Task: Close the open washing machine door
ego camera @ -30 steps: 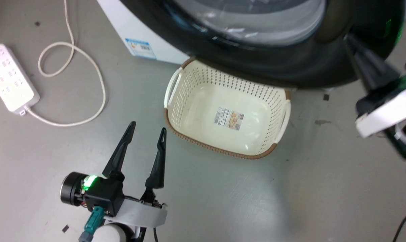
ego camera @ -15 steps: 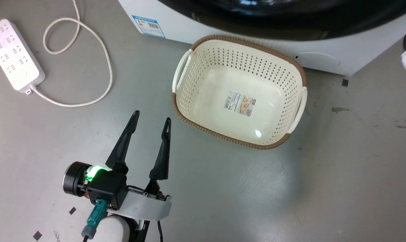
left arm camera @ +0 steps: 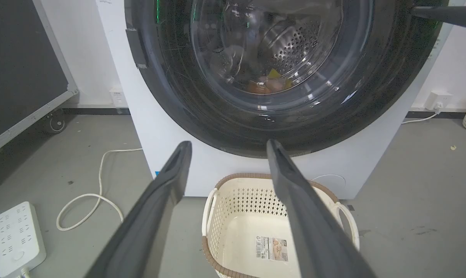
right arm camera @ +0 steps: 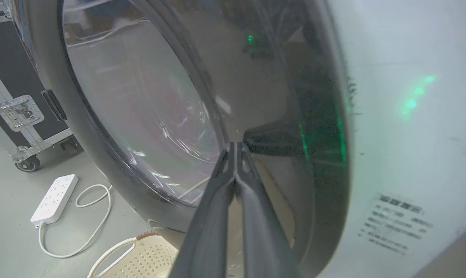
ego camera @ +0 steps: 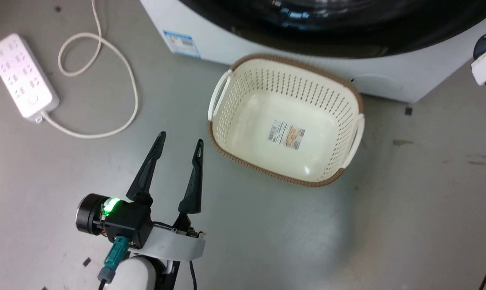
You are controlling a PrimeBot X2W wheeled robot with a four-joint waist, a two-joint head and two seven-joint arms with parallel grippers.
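Pressing the pinched-shut tips of our right claw [right arm camera: 236, 148] against the black rim of the washing machine door [left arm camera: 279, 69], we see the door lying close against the front of the washing machine [ego camera: 387, 76], though we cannot tell if it has latched. Our left claw [ego camera: 180, 139] hangs wide and empty before the machine, on the near side of the basket [ego camera: 283, 60]. We judge the narrow tips could skid off the slick rim, or a weak push could leave the catch unengaged and the door swinging back out.

The washing machine door [left arm camera: 256, 131] has a glossy black rim around clear glass. The drum [left arm camera: 294, 50] is perforated metal, the basket [ego camera: 291, 84] perforated plastic, the floor [ego camera: 408, 225] matt and scuffed.
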